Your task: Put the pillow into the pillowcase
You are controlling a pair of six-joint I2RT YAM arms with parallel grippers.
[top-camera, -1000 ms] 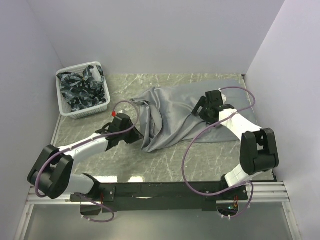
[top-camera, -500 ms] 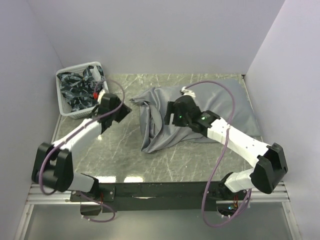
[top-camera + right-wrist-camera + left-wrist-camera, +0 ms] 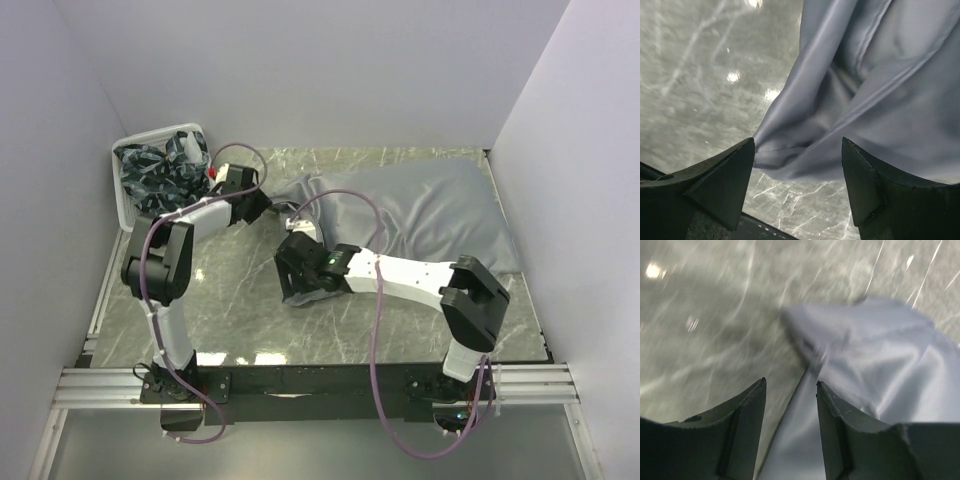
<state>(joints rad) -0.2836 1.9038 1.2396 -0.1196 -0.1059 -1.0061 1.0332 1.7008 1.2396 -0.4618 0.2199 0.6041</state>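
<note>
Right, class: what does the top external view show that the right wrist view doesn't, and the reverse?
Only the top external view shows the white basket of patterned cloths at the far left, the left arm, the right arm, and the whole grey pillowcase, fuller toward the right. Only the right wrist view shows, close up, the pillowcase's bunched corner between the open right jaws, and a stitched hem. Both share the pillowcase and the marbled table. Neither shows the pillow itself.
</note>
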